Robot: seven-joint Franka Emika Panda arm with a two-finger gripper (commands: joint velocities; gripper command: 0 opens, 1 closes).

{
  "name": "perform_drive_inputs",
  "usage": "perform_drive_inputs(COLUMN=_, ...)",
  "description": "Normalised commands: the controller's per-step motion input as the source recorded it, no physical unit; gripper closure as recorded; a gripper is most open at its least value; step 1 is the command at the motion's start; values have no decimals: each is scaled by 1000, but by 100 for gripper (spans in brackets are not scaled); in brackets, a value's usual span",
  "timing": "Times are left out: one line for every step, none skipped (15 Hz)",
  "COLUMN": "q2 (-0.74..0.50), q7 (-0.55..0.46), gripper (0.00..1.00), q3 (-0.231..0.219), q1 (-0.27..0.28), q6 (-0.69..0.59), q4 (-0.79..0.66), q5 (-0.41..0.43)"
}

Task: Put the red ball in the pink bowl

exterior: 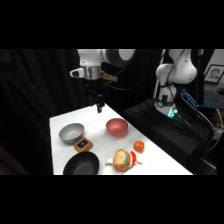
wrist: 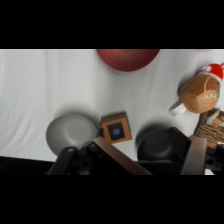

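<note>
The red ball (exterior: 139,146) is small and red-orange and lies on the white table (exterior: 150,160) near its right edge, just in front of the pink bowl (exterior: 117,127). My gripper (exterior: 99,106) hangs open above the far end of the table, behind the pink bowl and well away from the ball. In the wrist view the pink bowl (wrist: 127,57) is cut by the top edge, and my gripper (wrist: 147,147) holds nothing. The red ball is out of sight there.
A grey bowl (exterior: 71,132), a black bowl (exterior: 81,164) and a small wooden block with a blue face (exterior: 83,145) stand on the left. A tan round toy with a red piece (exterior: 122,160) lies near the front, next to the ball.
</note>
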Motion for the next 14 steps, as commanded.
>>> perform_drive_inputs(q2=-3, q7=32, gripper=0, q3=28, q1=-22, q6=0, q4=0, q5=-5)
perform_drive_inputs(q2=-16, q7=41, gripper=0, q3=32, q1=-17, q6=4, q4=-15, q5=-5)
perform_drive_inputs(q2=-43, q7=30, gripper=0, q3=40, q1=-11, q6=3, q4=-39, q5=9)
perform_drive_inputs(q2=-72, q7=51, gripper=0, q3=45, q1=-2, q6=9, q4=-63, q5=6)
perform_drive_inputs(q2=-100, q7=66, gripper=0, q3=54, q1=10, q6=16, q4=-92, q5=9)
perform_drive_inputs(q2=-115, q7=84, gripper=0, q3=57, q1=21, q6=28, q4=-112, q5=6)
perform_drive_inputs(q2=-133, q7=132, gripper=0, q3=61, q1=39, q6=45, q4=-144, q5=-15)
perform_drive_inputs(q2=-148, q7=169, gripper=0, q3=60, q1=51, q6=86, q4=-173, q5=-45)
perform_drive_inputs(q2=-168, q7=192, gripper=0, q3=65, q1=64, q6=95, q4=-207, q5=-53)
perform_drive_inputs(q2=-176, q7=198, gripper=0, q3=65, q1=71, q6=100, q4=-222, q5=-59)
perform_drive_inputs(q2=-187, q7=200, gripper=0, q3=70, q1=80, q6=118, q4=-243, q5=-53)
perform_drive_inputs(q2=-196, q7=198, gripper=0, q3=72, q1=84, q6=123, q4=-253, q5=-38)
perform_drive_inputs(q2=-208, q7=189, gripper=0, q3=74, q1=86, q6=131, q4=-262, q5=-27)
perform_drive_inputs(q2=-236, q7=186, gripper=0, q3=81, q1=92, q6=147, q4=-293, q5=-18)
